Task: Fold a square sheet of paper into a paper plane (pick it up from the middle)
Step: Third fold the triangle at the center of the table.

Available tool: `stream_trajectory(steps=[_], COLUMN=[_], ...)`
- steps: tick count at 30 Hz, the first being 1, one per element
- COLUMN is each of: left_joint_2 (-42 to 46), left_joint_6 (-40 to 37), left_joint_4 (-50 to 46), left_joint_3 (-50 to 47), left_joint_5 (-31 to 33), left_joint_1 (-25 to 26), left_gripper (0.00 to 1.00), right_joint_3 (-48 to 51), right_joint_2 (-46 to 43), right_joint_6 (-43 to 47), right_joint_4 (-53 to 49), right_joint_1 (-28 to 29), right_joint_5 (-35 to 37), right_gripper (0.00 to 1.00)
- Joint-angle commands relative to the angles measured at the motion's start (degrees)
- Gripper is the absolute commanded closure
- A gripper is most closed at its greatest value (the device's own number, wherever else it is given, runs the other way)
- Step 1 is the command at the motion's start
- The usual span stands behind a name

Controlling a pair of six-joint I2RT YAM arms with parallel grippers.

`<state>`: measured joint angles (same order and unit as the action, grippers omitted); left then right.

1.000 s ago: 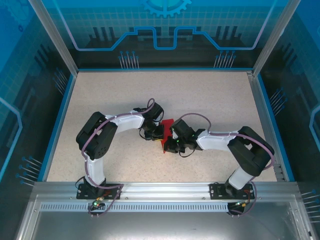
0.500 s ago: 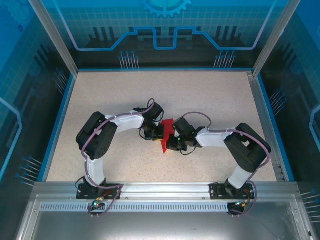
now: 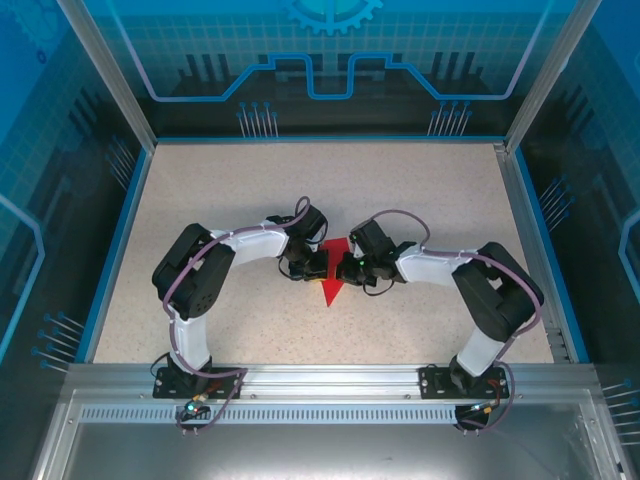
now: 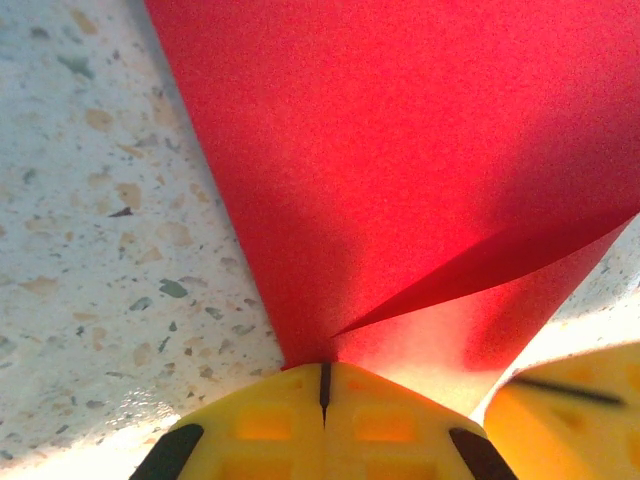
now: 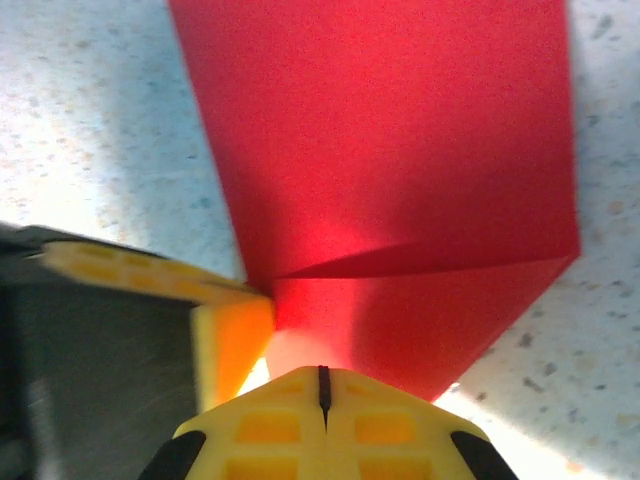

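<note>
The square sheet of paper (image 3: 330, 288) is bright red and lies on the speckled table (image 3: 230, 200) as a folded triangle with its point toward the near edge. My left gripper (image 3: 325, 265) is shut on its middle from the left. In the left wrist view the sheet (image 4: 400, 150) runs into the closed yellow jaws (image 4: 323, 368), and a raised crease starts there. My right gripper (image 3: 346, 268) meets it from the right, shut. Its tips (image 5: 322, 370) rest against the lower flap of the sheet (image 5: 380, 130).
Blue transparent walls (image 3: 130, 200) and a metal frame ring the table. A metal rail (image 3: 330, 380) with both arm bases runs along the near edge. The two grippers almost touch: the left finger (image 5: 230, 330) sits beside the right jaws.
My right gripper has slid from the sheet's lower right up toward the left gripper, staying shut. The sheet has kept its shape, with more of its lower point now in view. The left arm has held still.
</note>
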<state>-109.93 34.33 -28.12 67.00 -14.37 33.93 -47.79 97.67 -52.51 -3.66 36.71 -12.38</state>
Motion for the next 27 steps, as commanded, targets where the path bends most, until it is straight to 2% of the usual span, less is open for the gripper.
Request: stream_trajectory(steps=[1,8,13,17,22,27], left_joint_2=[-4.7,1.2,8.1,12.5,14.2,12.9], left_joint_6=[-1.4,-2.4,0.8,6.9,14.1,16.4], left_joint_4=[-4.6,-1.6,5.5,14.2,26.4,31.3], left_joint_3=[-3.2,-1.4,-5.6,-13.0,-20.9,-23.1], left_joint_5=[7.7,3.6,-1.9,-6.6,-13.9,-16.5], left_joint_1=[0.2,0.1,0.2,0.1,0.3,1.6], left_gripper=[1.0,1.0,0.82,0.79,0.86,0.97], right_joint_3=[-0.4,2.0,3.4,3.8,3.7,3.4], right_joint_2=[2.4,3.7,2.9,2.8,3.2,3.7], right_joint_6=[0.9,-2.4,-5.5,-6.8,-7.4,-7.6], right_joint_4=[-0.7,0.7,1.4,1.1,0.6,0.8], right_joint_1=[-0.8,-0.9,-0.9,-0.9,-1.0,-1.1], right_joint_5=[0.7,1.2,2.1,2.7,2.7,2.4], right_gripper=[0.96,0.96,0.96,0.96,0.96,0.96])
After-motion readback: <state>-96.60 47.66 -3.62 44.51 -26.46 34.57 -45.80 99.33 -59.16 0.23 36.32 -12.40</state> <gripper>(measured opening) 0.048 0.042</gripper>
